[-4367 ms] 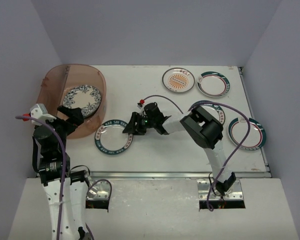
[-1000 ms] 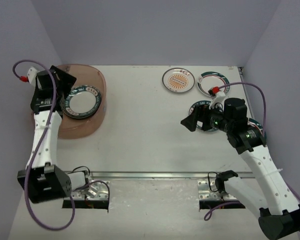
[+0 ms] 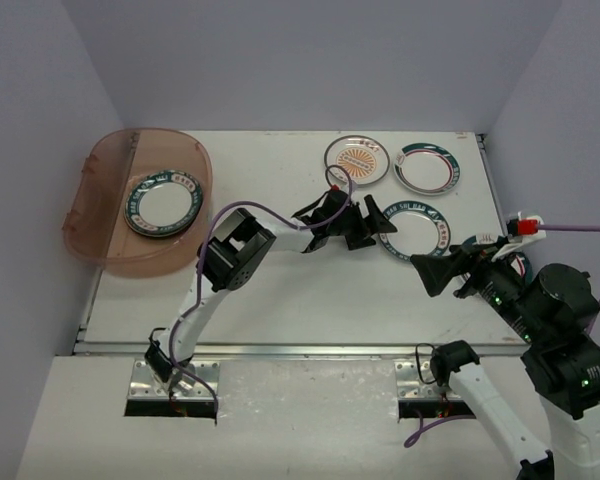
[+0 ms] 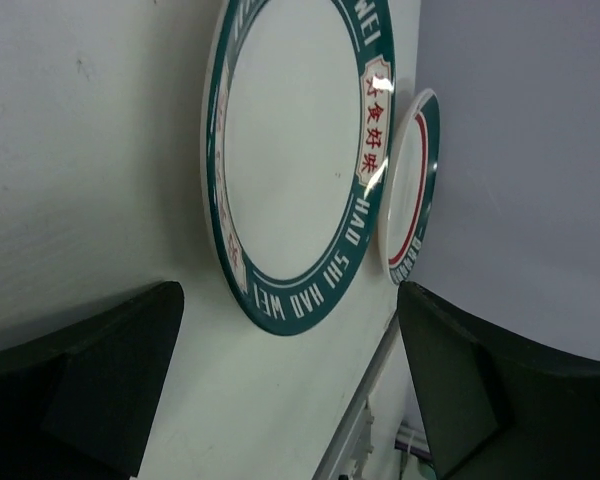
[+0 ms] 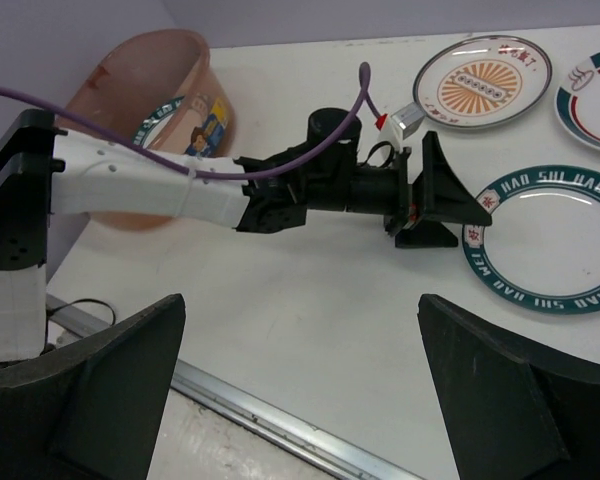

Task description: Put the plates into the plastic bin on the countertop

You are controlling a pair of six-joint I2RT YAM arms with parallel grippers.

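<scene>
On the white countertop (image 3: 280, 290), my left gripper (image 3: 373, 226) reaches to the middle and stands open just left of a teal-rimmed lettered plate (image 3: 416, 231). In the left wrist view that plate (image 4: 300, 160) lies flat ahead of the fingers (image 4: 90, 380), with nothing between them. My right gripper (image 3: 435, 273) hovers open and empty near the right front. The reddish plastic bin (image 3: 100, 215) at far left holds a stack of plates (image 3: 163, 203). An orange sunburst plate (image 3: 357, 160) and a green-and-red rimmed plate (image 3: 427, 167) lie at the back.
Another green-and-red rimmed plate (image 3: 517, 262) lies at the right edge, partly hidden by my right arm; the left wrist view shows it (image 4: 417, 190) beyond the lettered one. A metal rail (image 3: 310, 349) runs along the front edge. Purple walls close in both sides.
My left arm has swung from the bin across to the middle, beside the lettered plate. My right arm has drawn back toward the near right, uncovering that plate.
</scene>
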